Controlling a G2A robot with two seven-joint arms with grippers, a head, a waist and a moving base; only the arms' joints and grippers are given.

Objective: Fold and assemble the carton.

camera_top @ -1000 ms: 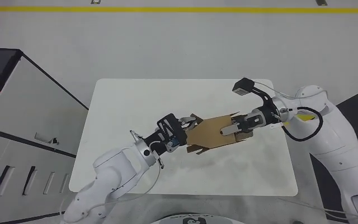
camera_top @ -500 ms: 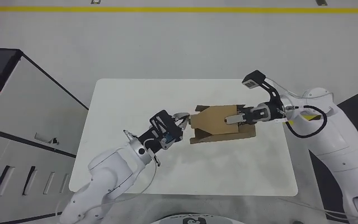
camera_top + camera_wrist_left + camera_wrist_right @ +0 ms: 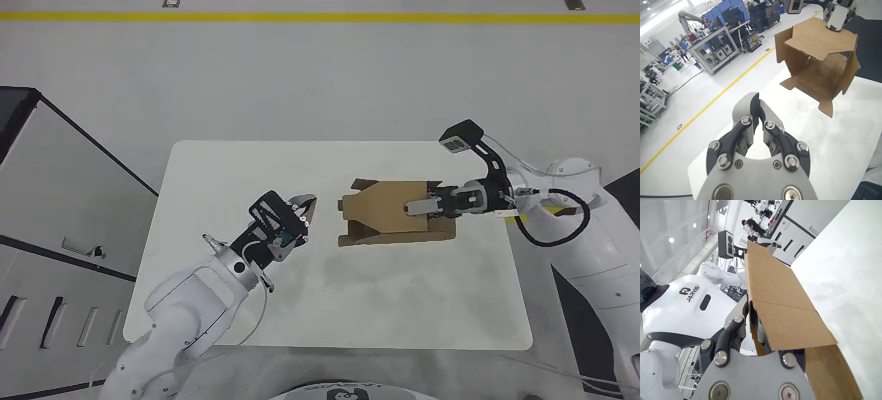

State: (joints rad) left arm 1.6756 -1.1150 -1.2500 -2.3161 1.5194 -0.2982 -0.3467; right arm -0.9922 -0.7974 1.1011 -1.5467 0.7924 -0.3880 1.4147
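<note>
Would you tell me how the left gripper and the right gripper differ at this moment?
The right gripper is shut on a wall of the carton; the left gripper is shut on nothing. The right gripper touches the carton at one end; the left gripper stands apart from its open, flapped end, over the table. Both point at the carton from opposite ends.

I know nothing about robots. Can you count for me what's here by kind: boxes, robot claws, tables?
Carton: 1
Grippers: 2, the left gripper and the right gripper, which grips the carton
Table: 1
Total: 4
</note>
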